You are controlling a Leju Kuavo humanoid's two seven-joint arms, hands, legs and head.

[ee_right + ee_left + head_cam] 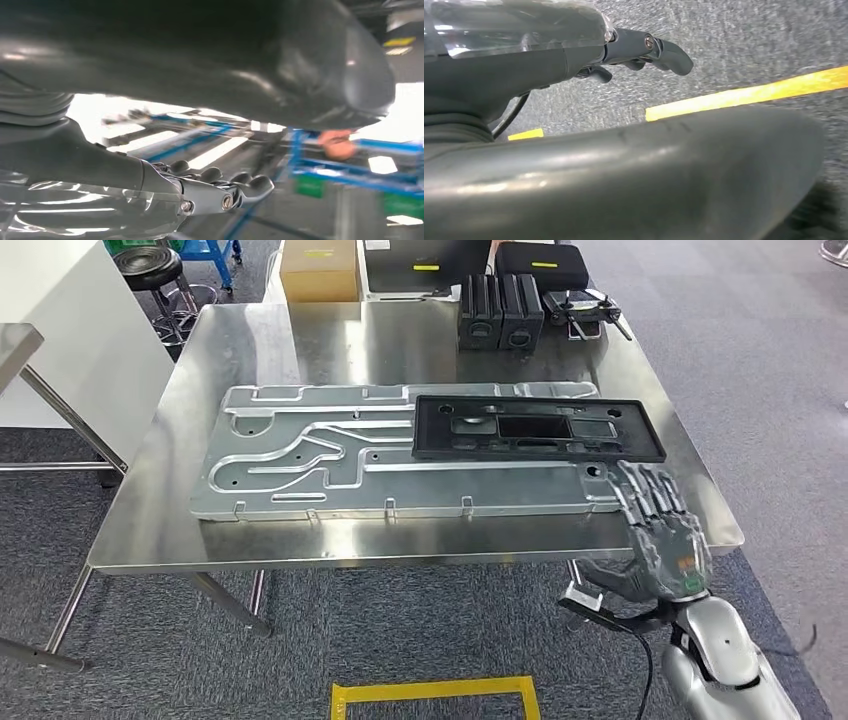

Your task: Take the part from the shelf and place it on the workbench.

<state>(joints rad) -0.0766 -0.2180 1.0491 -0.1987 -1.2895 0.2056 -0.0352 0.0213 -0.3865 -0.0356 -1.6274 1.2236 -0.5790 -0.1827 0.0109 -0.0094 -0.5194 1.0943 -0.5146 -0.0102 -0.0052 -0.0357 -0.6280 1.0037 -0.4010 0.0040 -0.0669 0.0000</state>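
Observation:
The part is a flat black rectangular frame [538, 428] with cut-outs. It lies on a large silver machined plate [330, 465] on the steel workbench [250, 340], toward the plate's right end. My right hand [665, 535] hovers over the bench's near right corner, just in front of the frame's right end. Its fingers are spread and it holds nothing. In the right wrist view the right hand [200, 192] is empty, with its fingers stretched out. My left hand [589, 50] hangs over grey carpet, fingers loosely extended and holding nothing.
Two black cases [500, 310] and a black tool [585, 310] stand at the bench's far edge, with a cardboard box [320, 270] behind. A stool [150, 265] and a white cabinet [70, 330] are at the left. Yellow tape [435, 695] marks the floor in front.

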